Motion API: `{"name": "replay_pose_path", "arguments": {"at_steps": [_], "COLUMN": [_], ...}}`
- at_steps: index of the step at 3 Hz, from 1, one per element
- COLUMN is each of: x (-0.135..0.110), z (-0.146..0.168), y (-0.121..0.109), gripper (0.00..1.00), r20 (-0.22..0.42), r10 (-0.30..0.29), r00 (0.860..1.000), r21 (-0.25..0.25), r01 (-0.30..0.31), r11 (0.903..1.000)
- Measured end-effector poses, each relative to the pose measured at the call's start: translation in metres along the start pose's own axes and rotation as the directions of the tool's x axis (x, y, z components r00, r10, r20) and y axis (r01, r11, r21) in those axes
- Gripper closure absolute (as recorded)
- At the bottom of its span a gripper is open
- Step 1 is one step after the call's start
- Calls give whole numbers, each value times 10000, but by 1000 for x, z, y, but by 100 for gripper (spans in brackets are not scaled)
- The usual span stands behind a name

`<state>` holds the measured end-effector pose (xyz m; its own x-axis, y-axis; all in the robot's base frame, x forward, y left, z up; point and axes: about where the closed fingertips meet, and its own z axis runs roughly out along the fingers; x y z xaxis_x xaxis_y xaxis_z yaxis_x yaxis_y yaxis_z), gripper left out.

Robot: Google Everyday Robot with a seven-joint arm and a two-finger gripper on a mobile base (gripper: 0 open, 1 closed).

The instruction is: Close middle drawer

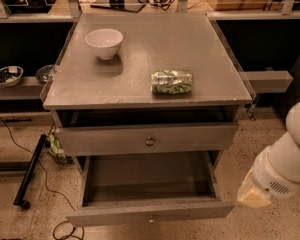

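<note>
The middle drawer (150, 213) is grey, with a long low front panel and a tiny centre knob. It stands pulled far out of the cabinet, and its deep box (147, 176) is bare. Above it the taller-fronted grey drawer with a brass knob (149, 140) is slightly pulled out. My white arm (282, 166) hangs at the right, beside the middle drawer's right corner and apart from it. The gripper is shut.
On the cabinet top (140, 64) stand a white bowl (104, 42) and a green packet lying on its side (172, 81). A black bar (30, 169) and cables lie on the floor at left. Bowls sit on a low shelf at left (7, 75).
</note>
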<state>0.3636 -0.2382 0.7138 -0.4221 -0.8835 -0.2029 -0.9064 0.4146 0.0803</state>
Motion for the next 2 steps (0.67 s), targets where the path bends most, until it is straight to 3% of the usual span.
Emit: {"name": "replay_pose_path", "arguments": {"at_steps": [1,2], "x": [26,40], "z": [46,97], "y": [15,26], "gripper": [100,100], "r20": [-18,-108], "r10": [425,721], "r00": [9991,9973], "r21": [-631,-1465], "r01": [-426,-729], "r11": [9971,9865]}}
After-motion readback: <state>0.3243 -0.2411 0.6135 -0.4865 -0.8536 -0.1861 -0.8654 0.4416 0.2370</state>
